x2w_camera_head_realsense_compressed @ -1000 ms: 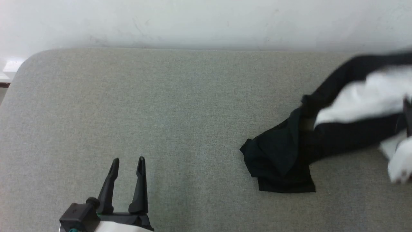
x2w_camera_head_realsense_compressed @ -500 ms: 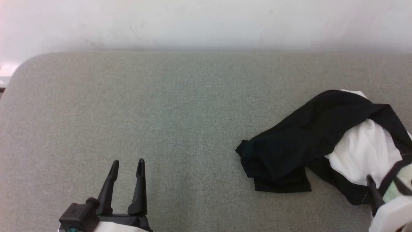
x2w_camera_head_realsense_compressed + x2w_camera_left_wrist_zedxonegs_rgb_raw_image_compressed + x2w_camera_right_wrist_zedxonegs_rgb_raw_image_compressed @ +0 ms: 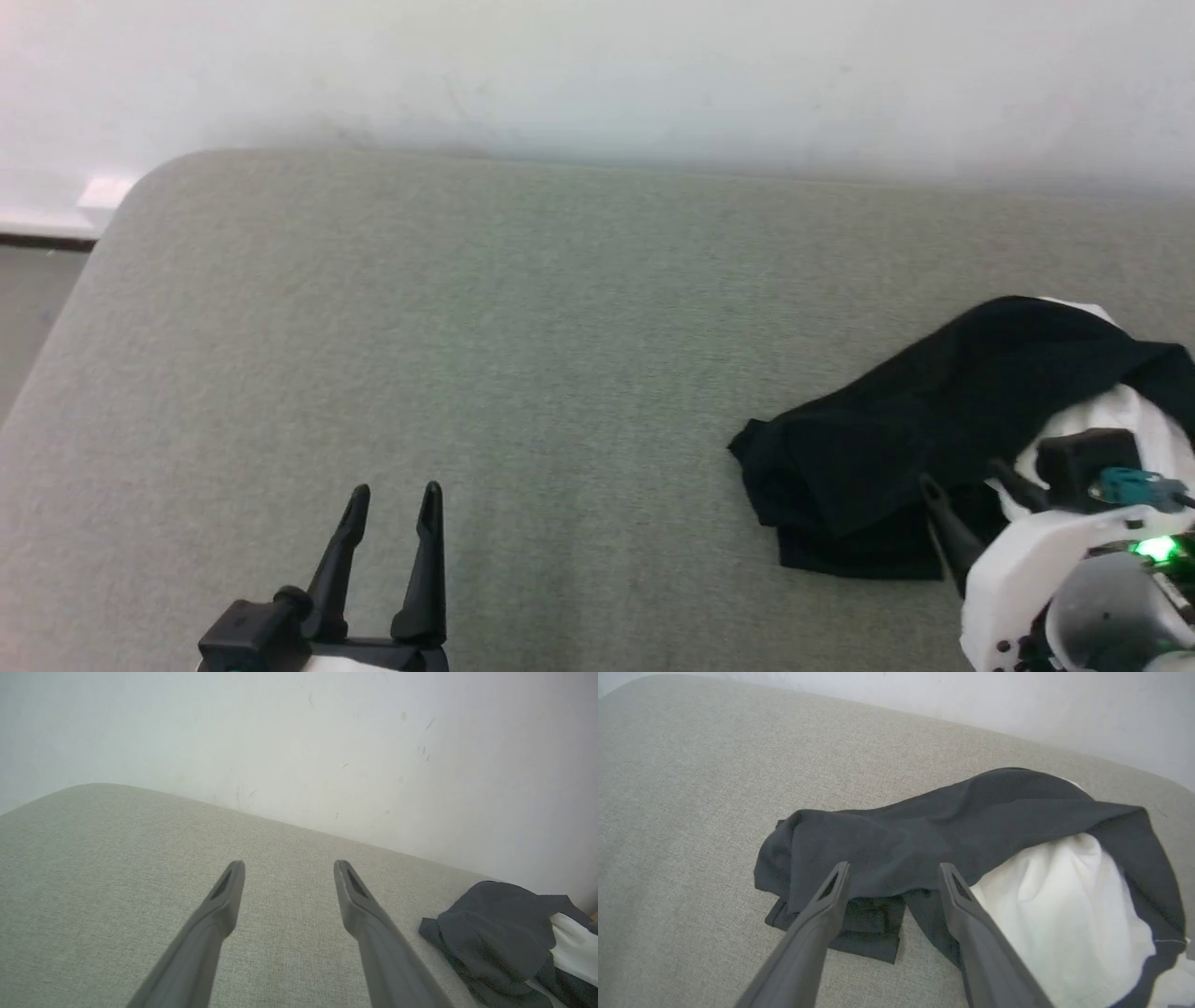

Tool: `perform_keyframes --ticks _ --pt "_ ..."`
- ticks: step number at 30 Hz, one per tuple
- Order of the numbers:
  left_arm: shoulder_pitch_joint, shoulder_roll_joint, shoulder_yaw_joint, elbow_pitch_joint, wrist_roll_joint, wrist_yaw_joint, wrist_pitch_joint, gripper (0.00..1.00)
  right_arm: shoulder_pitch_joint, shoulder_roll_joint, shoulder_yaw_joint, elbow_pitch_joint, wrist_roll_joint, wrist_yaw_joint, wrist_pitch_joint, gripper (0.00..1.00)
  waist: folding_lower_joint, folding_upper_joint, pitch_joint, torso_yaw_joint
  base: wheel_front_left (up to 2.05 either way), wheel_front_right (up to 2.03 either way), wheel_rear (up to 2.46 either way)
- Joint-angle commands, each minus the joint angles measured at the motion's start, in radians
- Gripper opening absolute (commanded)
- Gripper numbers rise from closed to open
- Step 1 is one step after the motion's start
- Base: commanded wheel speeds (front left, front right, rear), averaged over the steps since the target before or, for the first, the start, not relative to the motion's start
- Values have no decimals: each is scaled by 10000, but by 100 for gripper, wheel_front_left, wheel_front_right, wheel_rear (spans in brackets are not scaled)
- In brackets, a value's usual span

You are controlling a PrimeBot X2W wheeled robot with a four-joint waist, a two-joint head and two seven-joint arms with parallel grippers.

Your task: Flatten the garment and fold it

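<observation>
- On the right part of the grey fabric-covered table [image 3: 467,327], in front of the white wall [image 3: 597,75]: the garment [image 3: 878,448], a thin soft cloth shirt w/ white body & long black sleeves, lies in a crumpled heap.
- A black sleeve is draped over the heap; its folded end sits on the side nearest the table's middle, white cloth bunched behind it.
- Right hand [image 3: 962,476]: dark fingers spread apart, gripping nothing, tips just above the black sleeve in the right wrist view.
- Left hand [image 3: 395,493]: fingers apart too, empty, above bare table, well apart from the garment.
</observation>
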Motion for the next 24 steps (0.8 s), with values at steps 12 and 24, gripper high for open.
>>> perform_keyframes --ticks 12,24 --pt "-178 -105 -158 266 -107 -185 -74 100 -564 -213 998 1767 -160 -9 415 100 1 0 546 1181 0 0 0" --pt "-254 -220 -109 424 -128 -109 -144 100 -1315 -351 1202 2093 -428 -9 29 0 1 0 396 1025 0 0 0"
